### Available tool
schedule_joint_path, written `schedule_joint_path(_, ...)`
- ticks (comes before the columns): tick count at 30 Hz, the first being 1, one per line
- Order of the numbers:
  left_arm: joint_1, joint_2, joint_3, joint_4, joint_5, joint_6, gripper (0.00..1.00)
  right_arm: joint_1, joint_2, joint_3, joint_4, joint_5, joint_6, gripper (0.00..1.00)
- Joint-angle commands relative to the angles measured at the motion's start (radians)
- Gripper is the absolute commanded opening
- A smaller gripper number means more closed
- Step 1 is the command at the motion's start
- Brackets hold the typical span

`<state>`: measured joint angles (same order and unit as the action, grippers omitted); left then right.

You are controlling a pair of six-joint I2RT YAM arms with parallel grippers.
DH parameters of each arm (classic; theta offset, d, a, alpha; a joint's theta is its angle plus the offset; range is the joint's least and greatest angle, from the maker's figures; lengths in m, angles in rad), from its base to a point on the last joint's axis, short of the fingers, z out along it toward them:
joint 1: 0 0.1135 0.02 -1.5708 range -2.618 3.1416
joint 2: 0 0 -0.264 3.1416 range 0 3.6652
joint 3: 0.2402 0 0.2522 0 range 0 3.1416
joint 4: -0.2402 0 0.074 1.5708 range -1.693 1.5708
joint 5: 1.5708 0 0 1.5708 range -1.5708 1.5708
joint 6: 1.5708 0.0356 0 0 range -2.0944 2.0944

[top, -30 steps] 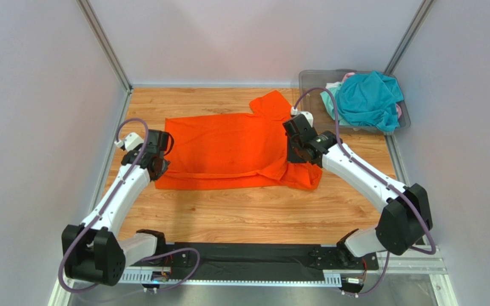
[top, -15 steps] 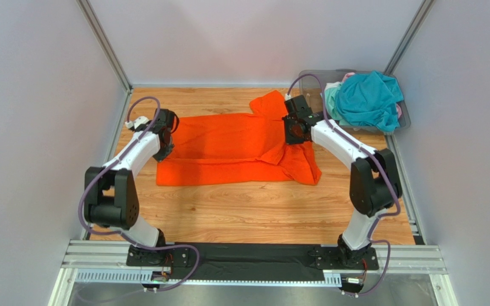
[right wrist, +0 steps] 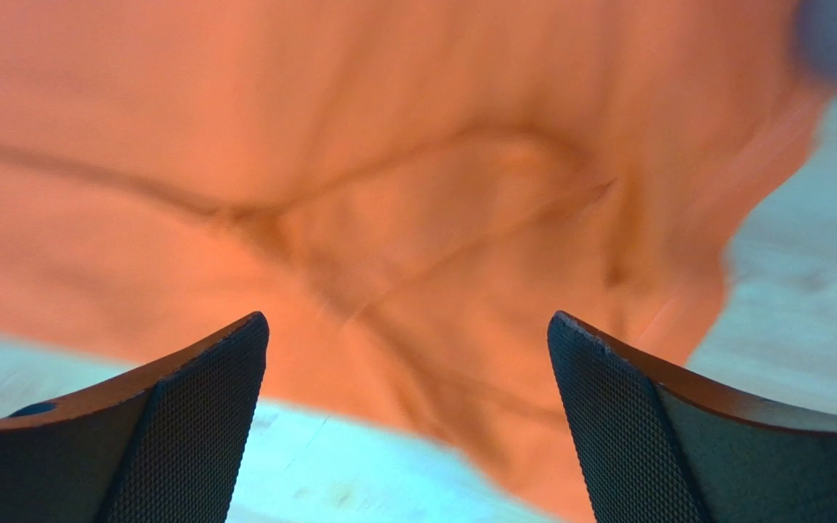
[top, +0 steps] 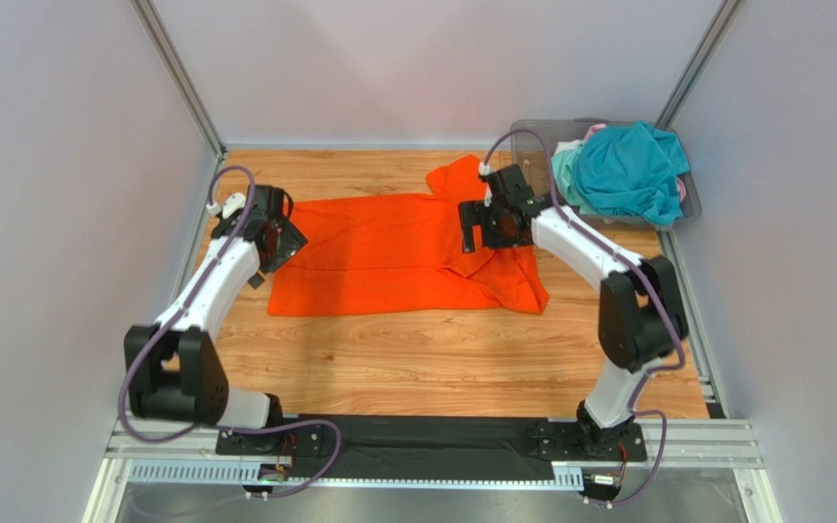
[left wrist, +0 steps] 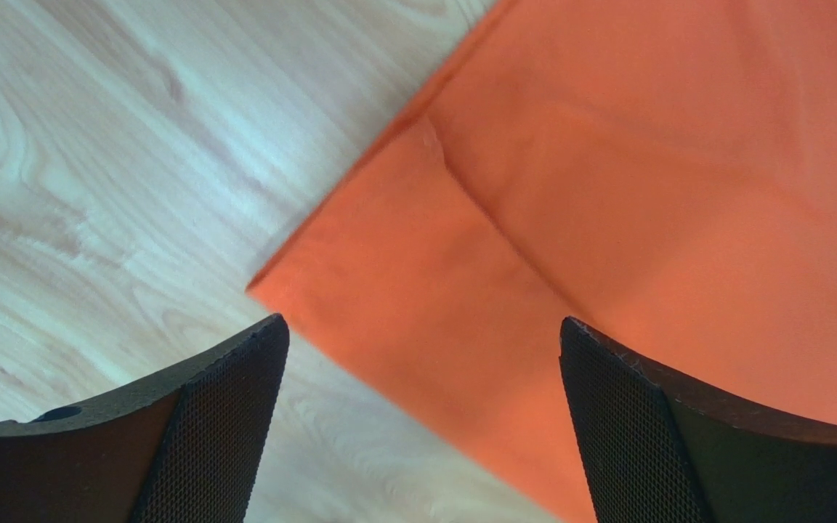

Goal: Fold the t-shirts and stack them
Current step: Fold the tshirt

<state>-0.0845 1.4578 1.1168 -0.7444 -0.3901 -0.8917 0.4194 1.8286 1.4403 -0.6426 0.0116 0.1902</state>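
Observation:
The bright orange t-shirt (top: pixel 390 256) lies flat on the wooden table (top: pixel 445 360), folded lengthwise, with one sleeve poking out at the back (top: pixel 458 177). My left gripper (top: pixel 284 242) hovers open over the shirt's left edge; the left wrist view shows a folded corner of the orange t-shirt (left wrist: pixel 608 218) between the spread fingers of this gripper (left wrist: pixel 421 324). My right gripper (top: pixel 471 229) stands open above the wrinkled right end, and the creased orange cloth (right wrist: pixel 390 163) fills the right wrist view behind this gripper (right wrist: pixel 407 318). Neither gripper holds anything.
A clear grey bin (top: pixel 527 136) at the back right corner holds a teal t-shirt (top: pixel 630 169) piled over a pale mint one (top: pixel 567 163) and a pink one (top: pixel 595 131). Grey walls close in the table on three sides.
Both grippers were shut a second ago and now stand wide open. Both arms carried toward the back, then eased off slightly.

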Motion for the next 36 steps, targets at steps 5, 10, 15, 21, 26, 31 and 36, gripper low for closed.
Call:
schedule_joint_path(5, 0.003, -0.302, -0.334, 0.144, 0.204, 0.111, 1.00, 0.070, -0.226, -0.322, 0.260, -0.234, 0.202, 1.00)
schedule_joint_path(10, 0.003, -0.349, -0.446, 0.293, 0.296, 0.142, 1.00, 0.104, -0.116, -0.278, 0.259, -0.184, 0.183, 0.99)
schedule_joint_path(15, 0.003, -0.269, -0.419, 0.300, 0.284, 0.171, 1.00, 0.134, -0.003, -0.170, 0.164, -0.014, 0.118, 0.93)
schedule_joint_path(21, 0.005, -0.191, -0.413, 0.330, 0.274, 0.177, 1.00, 0.145, 0.084, -0.070, 0.080, 0.122, 0.091, 0.68)
schedule_joint_path(26, 0.008, -0.133, -0.408, 0.336, 0.252, 0.172, 1.00, 0.145, 0.132, -0.008, 0.041, 0.148, 0.080, 0.54)
schedule_joint_path(31, 0.023, -0.090, -0.407, 0.341, 0.266, 0.166, 1.00, 0.145, 0.172, 0.026, 0.003, 0.134, 0.084, 0.47)
schedule_joint_path(36, 0.032, -0.073, -0.407, 0.347, 0.283, 0.165, 1.00, 0.145, 0.178, 0.023, -0.017, 0.133, 0.092, 0.28)
